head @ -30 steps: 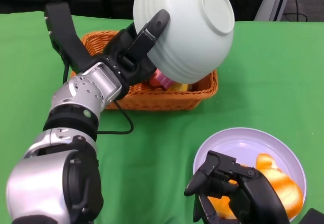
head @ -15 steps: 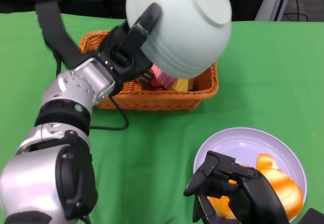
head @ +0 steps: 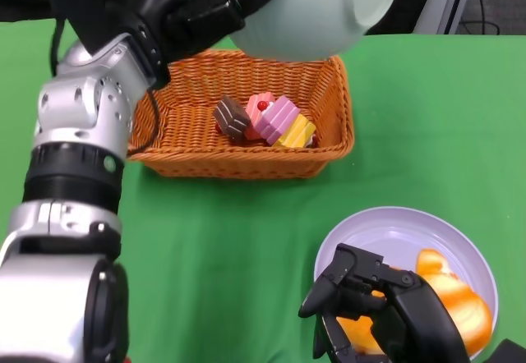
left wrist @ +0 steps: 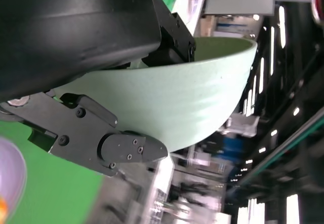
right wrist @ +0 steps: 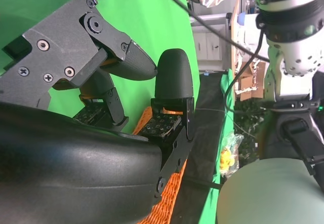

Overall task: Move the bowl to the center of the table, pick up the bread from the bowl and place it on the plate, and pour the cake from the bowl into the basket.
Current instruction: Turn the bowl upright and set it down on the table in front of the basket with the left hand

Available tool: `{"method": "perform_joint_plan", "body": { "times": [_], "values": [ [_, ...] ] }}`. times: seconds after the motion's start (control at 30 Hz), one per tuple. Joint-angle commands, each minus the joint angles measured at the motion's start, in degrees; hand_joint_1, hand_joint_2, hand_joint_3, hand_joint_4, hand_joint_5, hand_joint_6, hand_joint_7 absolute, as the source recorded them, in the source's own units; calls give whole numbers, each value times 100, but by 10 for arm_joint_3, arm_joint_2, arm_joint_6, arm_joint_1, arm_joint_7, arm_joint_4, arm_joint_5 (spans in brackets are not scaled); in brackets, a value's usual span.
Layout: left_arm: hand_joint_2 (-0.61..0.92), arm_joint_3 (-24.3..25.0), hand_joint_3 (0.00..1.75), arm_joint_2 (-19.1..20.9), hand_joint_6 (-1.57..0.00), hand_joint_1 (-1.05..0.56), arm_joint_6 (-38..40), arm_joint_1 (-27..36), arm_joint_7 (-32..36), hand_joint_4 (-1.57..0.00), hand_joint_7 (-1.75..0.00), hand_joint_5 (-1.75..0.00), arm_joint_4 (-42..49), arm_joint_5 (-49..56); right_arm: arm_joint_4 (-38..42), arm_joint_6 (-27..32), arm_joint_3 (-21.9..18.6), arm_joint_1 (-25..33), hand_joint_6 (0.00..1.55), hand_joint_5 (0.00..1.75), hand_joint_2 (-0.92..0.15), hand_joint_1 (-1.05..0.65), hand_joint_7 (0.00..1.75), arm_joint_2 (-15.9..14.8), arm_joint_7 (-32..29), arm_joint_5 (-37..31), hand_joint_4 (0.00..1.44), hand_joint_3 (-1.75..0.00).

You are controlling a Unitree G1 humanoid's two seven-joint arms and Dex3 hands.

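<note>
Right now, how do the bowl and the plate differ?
The bowl is pale green and deep; the plate is lavender and shallow. The bowl is held in the air by the left hand above the basket, while the plate rests on the table. The plate holds the bread; the bowl's inside is not visible in the head view. Both are round.

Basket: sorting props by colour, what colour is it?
Orange woven wicker basket, clearest in the head view.

The bowl (head: pixel 316 10) is cut off by the head view's top edge.
</note>
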Motion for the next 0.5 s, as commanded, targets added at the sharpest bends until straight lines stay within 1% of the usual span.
{"method": "perform_joint_plan", "body": {
  "times": [0.03, 0.13, 0.2, 0.23, 0.33, 0.37, 0.43, 0.5],
  "values": [
    [87, -29, 55, 18, -63, -27, -55, 29, -23, -66, -153, -175, -54, 23, 6, -13, -3, -1, 76, 165, -43, -5, 134, 1, -1, 3, 83, -134],
    [87, -34, 54, 20, -62, -27, -62, 34, -23, -66, -155, -175, -62, 24, 6, -14, -3, -1, 76, 165, -43, -5, 134, 1, -1, 4, 82, -135],
    [88, -65, 54, 49, -60, -27, -198, 67, -40, -68, -154, -175, -90, 80, 7, -12, -3, -3, 77, 165, -43, -6, 134, 2, 0, 8, 83, -135],
    [89, -75, 53, 58, -61, -27, -246, 78, -45, -70, -151, -175, -97, 99, 8, -11, -3, -4, 77, 165, -43, -7, 134, 3, 0, 9, 83, -135],
    [91, -85, 51, 76, -65, -26, -323, 99, -52, -73, -145, -175, -103, 120, 7, -8, -5, -6, 77, 165, -43, -7, 133, 4, 1, 12, 83, -134],
    [91, -88, 51, 86, -66, -26, -368, 107, -46, -74, -144, -175, -99, 136, 7, -7, -5, -7, 78, 165, -43, -7, 133, 4, 0, 11, 84, -134],
    [91, -93, 49, 97, -65, -27, -424, 114, -37, -76, -143, -175, -88, 155, 6, -7, -6, -8, 78, 165, -43, -7, 133, 4, -1, 9, 84, -134],
    [89, -92, 48, 113, -66, -27, -500, 128, -12, -78, -141, -175, -80, 185, 6, -6, -7, -9, 78, 165, -42, -7, 133, 4, -2, 7, 84, -134]
  ]
}}
